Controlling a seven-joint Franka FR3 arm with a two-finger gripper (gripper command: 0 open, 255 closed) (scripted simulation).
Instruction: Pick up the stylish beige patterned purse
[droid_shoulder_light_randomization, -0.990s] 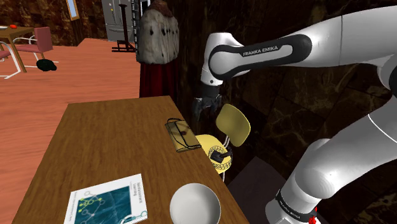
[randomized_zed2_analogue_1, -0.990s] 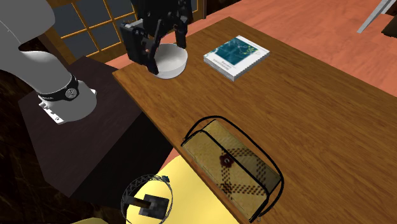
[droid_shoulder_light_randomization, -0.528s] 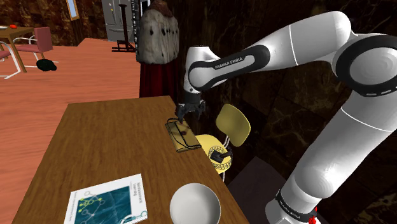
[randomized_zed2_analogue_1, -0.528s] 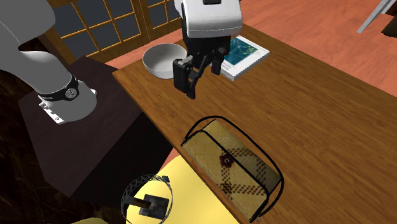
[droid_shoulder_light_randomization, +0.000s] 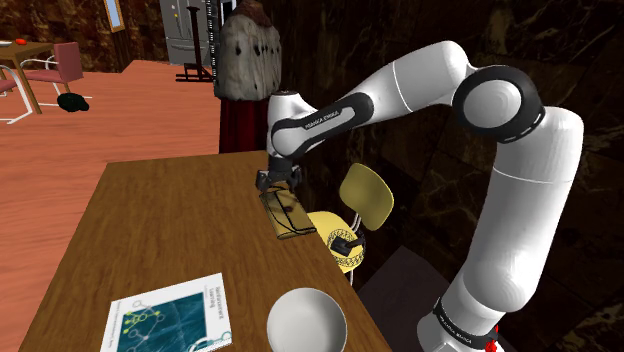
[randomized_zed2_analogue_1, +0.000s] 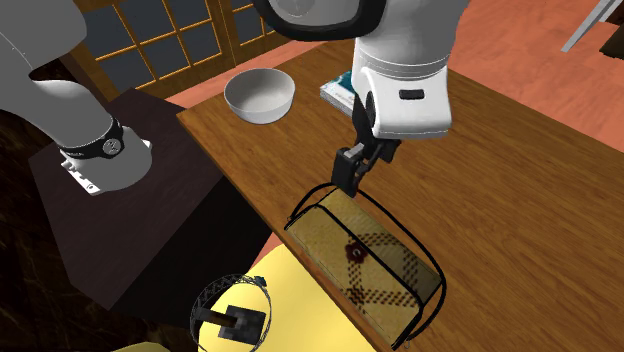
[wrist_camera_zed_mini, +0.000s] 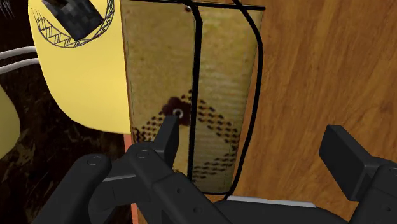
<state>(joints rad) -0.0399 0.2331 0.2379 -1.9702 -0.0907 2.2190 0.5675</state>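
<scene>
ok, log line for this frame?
phase: pre-grasp | gripper: open, over purse end, not clasping | purse: flat at table edge, unlifted | beside: yellow chair

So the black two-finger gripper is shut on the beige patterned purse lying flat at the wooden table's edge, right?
Not shut: the black two-finger gripper is open, fingers apart over the beige patterned purse; the wrist view shows it. Rest stands.
</scene>
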